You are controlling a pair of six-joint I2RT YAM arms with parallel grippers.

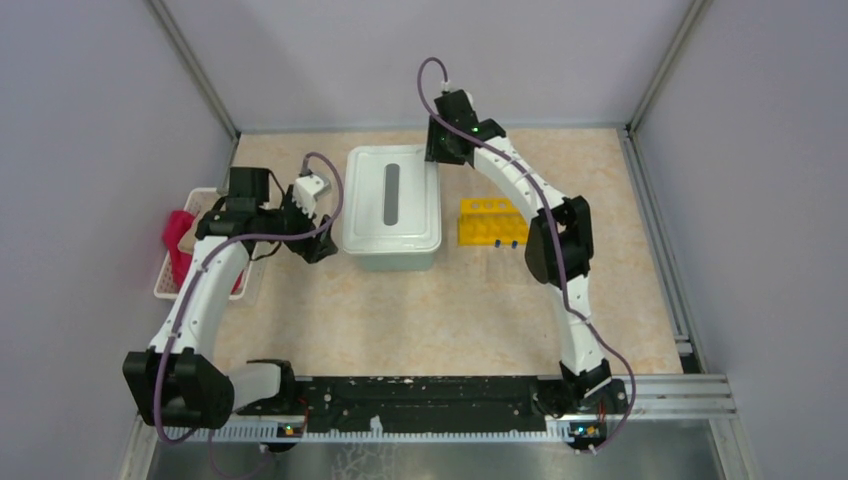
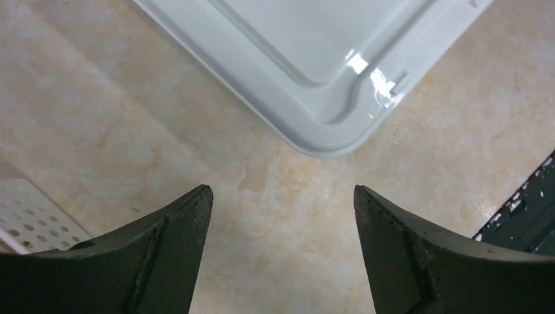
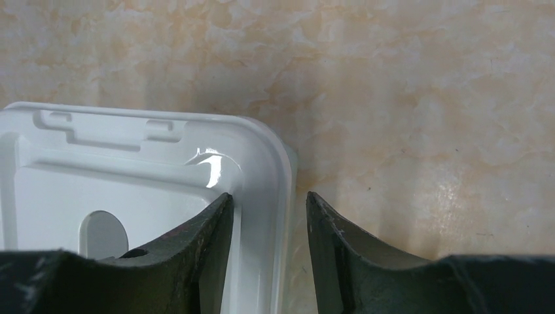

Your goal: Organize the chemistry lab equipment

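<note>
We judge the job well along but not finished; the yellow rack (image 1: 488,222) stands out on the table (image 1: 400,310) at 3 o'clock of the white lidded box (image 1: 415,200), just beside it, and the rest of the equipment shows in no view; whether it lies inside the closed box we cannot tell. The lid is on, its slot (image 1: 391,195) running 12 to 6. The right claw (image 3: 268,196) sits at the box's 1 o'clock corner, fingers partly spread and straddling the lid rim, not clearly pinching it; the left claw (image 2: 281,191) hangs wide open and empty over bare table by the 7 o'clock corner. At 9 o'clock a white basket (image 1: 165,283) holds a pink cloth (image 1: 178,235). The table is mottled beige stone-look; plain grey walls (image 1: 90,150) close three sides; a black rail (image 1: 420,395) runs along 6 o'clock.
</note>
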